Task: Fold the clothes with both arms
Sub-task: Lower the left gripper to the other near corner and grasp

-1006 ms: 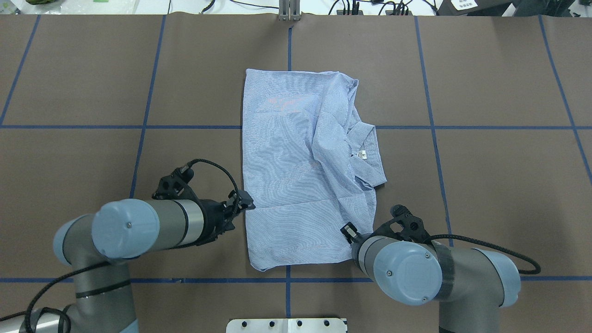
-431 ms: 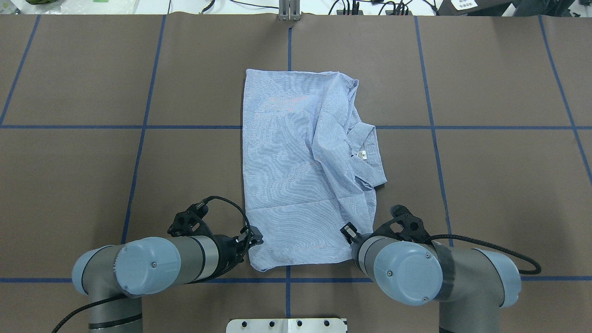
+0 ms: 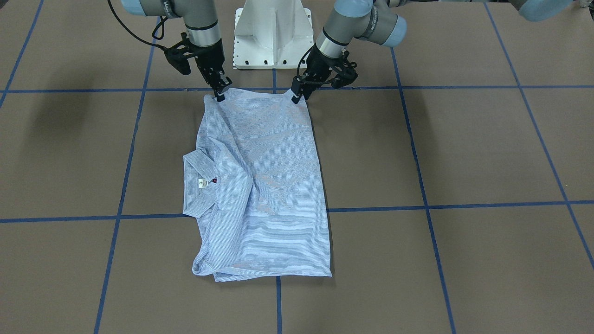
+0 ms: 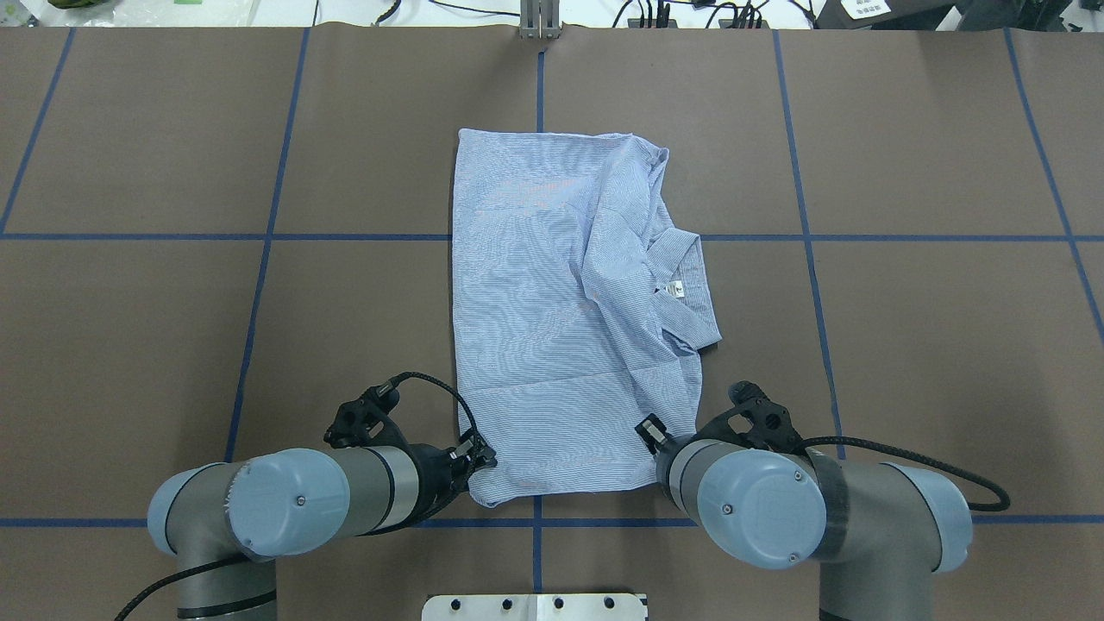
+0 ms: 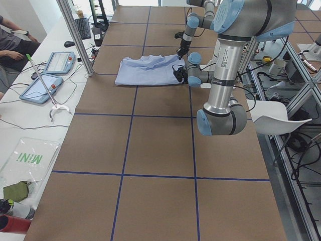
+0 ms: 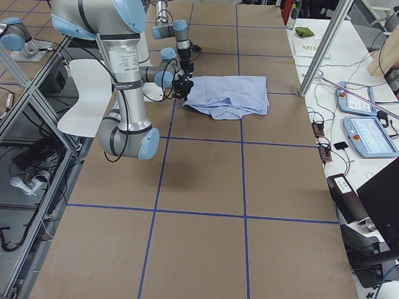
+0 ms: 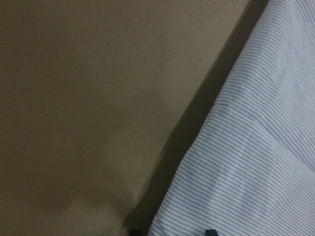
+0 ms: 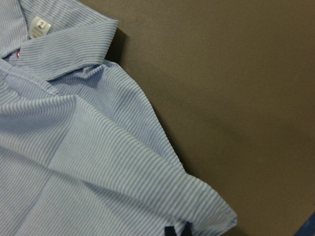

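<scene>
- Since a second ago, the left arm (image 4: 285,504) has drawn back toward the robot along the shirt's left edge. Its left gripper (image 4: 486,461) is now at the near left corner of the cloth rather than partway up that edge. The right arm (image 4: 776,509) has not shifted, and the shirt lies as it did.
- The brown table (image 4: 155,345) is crossed by blue tape lines (image 4: 259,237), with a white pedestal base (image 3: 274,28) at the robot's side.
- The light blue striped shirt (image 4: 535,328) lies flat in the middle of the table, folded into a long rectangle that runs away from the robot. Its near short edge is between the two grippers, and its left side is smooth and straight while its right side is rumpled.
- The left gripper stands with its jaws apart, straddling the shirt's edge. In the left wrist view one of its fingertips (image 7: 211,232) is over the cloth and the other is just off it, over the table.
- The right gripper (image 3: 220,94) is at the near right corner of the shirt. Its fingertips (image 8: 170,230) are pressed together, pinching the fabric close to that corner.
- The collar (image 4: 690,276) juts out on the shirt's right side, about halfway along.
- A small white neck label (image 4: 675,289) sits inside the collar.
</scene>
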Motion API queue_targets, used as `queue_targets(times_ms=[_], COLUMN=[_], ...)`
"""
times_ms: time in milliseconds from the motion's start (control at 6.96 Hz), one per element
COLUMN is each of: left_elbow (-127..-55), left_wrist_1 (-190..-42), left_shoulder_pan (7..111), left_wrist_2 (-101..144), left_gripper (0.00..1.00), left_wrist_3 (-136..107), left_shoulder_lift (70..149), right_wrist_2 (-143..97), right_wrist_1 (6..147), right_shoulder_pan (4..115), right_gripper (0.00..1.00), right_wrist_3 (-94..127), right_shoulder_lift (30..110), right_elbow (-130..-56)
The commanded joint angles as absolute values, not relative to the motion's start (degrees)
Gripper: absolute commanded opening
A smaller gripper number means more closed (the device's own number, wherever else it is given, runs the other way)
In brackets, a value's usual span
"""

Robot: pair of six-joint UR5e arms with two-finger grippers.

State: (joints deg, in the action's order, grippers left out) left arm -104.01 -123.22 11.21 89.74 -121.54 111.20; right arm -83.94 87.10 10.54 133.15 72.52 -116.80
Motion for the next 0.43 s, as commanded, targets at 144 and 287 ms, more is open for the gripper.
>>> queue_targets(times_ms=[144, 287], left_elbow=[-107.98, -112.45], left_wrist_1=[-123.14, -123.05], left_shoulder_pan=[11.6, 11.78], left_wrist_2=[90.0, 90.09], left_gripper=[0.0, 0.0], left_wrist_3=[-121.38, -121.38], left_shoulder_lift=[110.4, 108.13], right_wrist_2=[-83.94, -84.11], right_wrist_1=[87.1, 88.32], right_shoulder_pan=[10.55, 10.55], right_gripper=[0.0, 0.0], right_wrist_3=[133.24, 133.33], right_shoulder_lift=[72.6, 72.95], right_elbow=[-117.15, -120.12])
